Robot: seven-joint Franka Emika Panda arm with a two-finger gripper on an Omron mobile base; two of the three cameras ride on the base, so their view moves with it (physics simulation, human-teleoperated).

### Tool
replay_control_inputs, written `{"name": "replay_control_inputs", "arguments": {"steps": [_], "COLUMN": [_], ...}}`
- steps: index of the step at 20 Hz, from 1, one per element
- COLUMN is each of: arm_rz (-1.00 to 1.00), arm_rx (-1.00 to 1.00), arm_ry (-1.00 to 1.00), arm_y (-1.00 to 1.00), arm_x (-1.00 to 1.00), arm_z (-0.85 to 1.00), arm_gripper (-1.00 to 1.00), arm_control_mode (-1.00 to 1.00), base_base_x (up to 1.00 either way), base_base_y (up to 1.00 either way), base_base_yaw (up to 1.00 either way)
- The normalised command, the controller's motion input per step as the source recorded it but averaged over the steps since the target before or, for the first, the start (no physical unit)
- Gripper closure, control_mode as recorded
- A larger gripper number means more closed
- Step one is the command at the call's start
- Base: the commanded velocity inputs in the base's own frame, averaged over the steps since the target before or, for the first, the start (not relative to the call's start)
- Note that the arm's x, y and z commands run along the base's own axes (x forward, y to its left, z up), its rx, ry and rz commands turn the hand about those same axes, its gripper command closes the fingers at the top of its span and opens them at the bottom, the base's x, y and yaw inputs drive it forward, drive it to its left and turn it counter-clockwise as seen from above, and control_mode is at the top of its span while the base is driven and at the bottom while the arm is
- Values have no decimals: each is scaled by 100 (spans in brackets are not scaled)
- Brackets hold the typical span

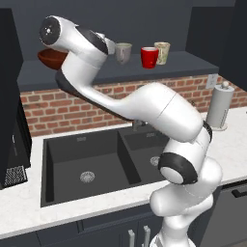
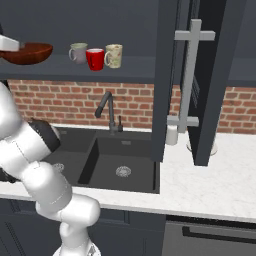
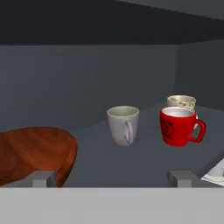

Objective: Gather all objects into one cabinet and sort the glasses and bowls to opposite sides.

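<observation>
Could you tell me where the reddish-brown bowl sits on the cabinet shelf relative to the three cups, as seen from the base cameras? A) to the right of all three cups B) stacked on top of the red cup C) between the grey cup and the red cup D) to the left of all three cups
D: the bowl rests at the shelf's left end, apart from the grey cup, red cup and beige cup grouped to its right.

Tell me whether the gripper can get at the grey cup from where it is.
Probably yes: the gripper is open, the grey cup stands ahead with bare shelf between, apart from the bowl and red cup.
</observation>
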Motion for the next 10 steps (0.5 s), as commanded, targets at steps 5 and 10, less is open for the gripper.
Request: {"name": "replay_control_inputs", "arguments": {"steps": [5,10], "arm_rz": [23,29], "arm_rx": [4,9], "arm_ry": [-4,-6], "arm_y": [-8,-37], "arm_x": [-85,-99], "arm_z": [-36,-19], "arm_gripper": [-100,-100], "arm_control_mode": [-100,-100], "base_base_x": [0,0], "base_base_y": [0,0], "base_base_yaw": [0,0]}}
